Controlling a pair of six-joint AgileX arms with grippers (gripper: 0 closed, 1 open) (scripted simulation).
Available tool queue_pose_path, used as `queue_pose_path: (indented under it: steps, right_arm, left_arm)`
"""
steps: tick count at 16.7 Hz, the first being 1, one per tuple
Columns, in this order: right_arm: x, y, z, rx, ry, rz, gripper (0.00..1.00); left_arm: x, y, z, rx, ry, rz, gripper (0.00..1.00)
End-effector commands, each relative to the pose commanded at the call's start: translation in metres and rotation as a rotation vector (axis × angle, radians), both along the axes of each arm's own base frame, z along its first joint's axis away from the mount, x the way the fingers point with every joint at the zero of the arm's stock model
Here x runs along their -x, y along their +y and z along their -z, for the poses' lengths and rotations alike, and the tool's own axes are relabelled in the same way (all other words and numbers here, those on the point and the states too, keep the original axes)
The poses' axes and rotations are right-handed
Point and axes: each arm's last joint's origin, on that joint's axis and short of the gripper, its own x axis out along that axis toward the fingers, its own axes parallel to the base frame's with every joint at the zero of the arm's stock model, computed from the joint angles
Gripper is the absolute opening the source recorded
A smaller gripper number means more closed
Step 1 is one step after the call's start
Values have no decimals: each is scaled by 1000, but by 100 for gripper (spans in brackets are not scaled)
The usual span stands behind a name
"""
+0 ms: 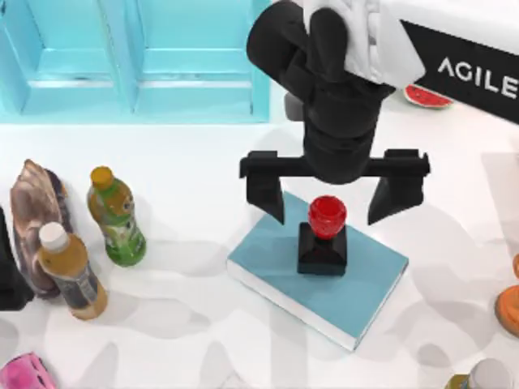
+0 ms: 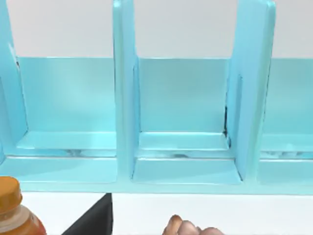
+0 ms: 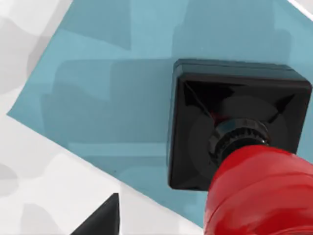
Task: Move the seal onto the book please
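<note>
The seal point(image 1: 322, 240) sits upright on the book point(image 1: 268, 251), mid-surface. The right claw point(image 1: 334, 198) hangs straight above it, spread wide, touching nothing. Looks placed to me, so lifting straight up should clear the knob; the left claw is off at the left edge, can't tell its state.

the seal point(image 1: 323, 241) stands upright on the book point(image 1: 373, 279), its black square body flat on the cover near the middle and its glossy red knob on top. the book, teal-blue with white page edges, lies flat and skewed on the table, right of centre.
</note>
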Motion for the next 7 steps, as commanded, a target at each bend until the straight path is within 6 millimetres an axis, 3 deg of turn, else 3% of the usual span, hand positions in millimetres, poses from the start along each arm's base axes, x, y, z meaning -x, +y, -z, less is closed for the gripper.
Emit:
queue_pose_path:
  steps: [7]
  right_arm:
    - [0, 0, -30, 0, 0, 0, 100]
  left_arm:
    - [0, 0, 0, 0, 0, 0, 100]
